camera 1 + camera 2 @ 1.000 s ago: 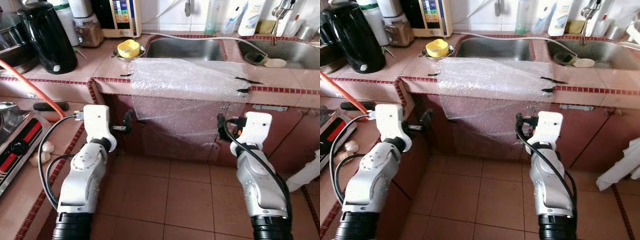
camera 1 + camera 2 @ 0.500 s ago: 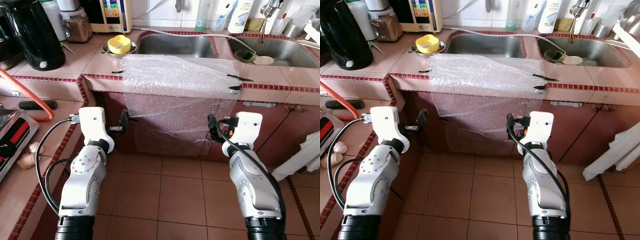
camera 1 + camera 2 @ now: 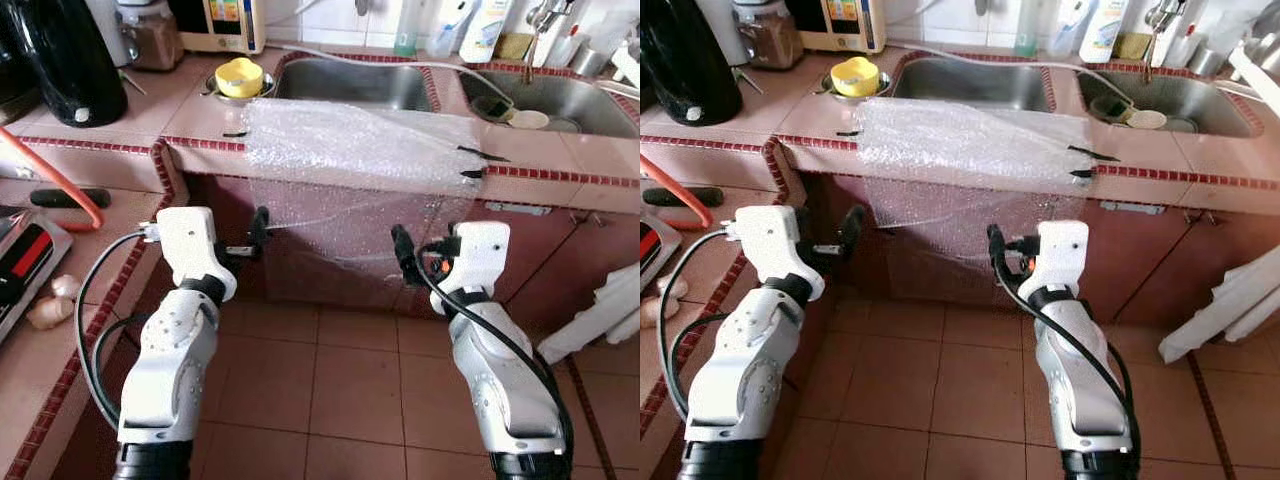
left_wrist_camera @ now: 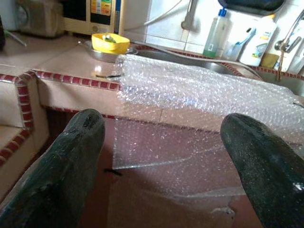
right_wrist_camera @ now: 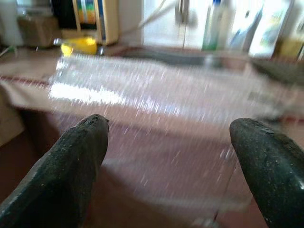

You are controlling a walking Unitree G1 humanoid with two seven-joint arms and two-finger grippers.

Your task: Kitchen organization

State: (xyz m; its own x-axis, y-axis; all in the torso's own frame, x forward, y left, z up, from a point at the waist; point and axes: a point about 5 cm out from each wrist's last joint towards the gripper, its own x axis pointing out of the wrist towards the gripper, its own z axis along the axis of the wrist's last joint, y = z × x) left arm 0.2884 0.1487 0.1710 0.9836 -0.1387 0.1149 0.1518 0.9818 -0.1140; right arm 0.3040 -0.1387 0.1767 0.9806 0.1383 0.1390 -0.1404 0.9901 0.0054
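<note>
Pink tiled counter [image 3: 200, 120], double sink [image 3: 360, 85], tile floor [image 3: 340, 370].
Bubble wrap [image 3: 360, 150] taped over counter edge at 12 o'clock, hanging down; left gripper [image 4: 161, 166] and right gripper [image 5: 171, 161] wide open, empty.

Two silver arms, each a chain of rounded metallic segments ending at the lower edge in a ribbed black cuff. Each wrist carries a boxy white housing. A black cable loops from the left housing down along the forearm; a like cable curls along the right forearm, whose housing shows a small orange-red mark beside the cable plug. Left gripper [image 3: 259, 228] and right gripper [image 3: 401, 252]: two long black fingers [image 4: 71, 156] each, matte, slightly pitted, with rounded tips.
</note>
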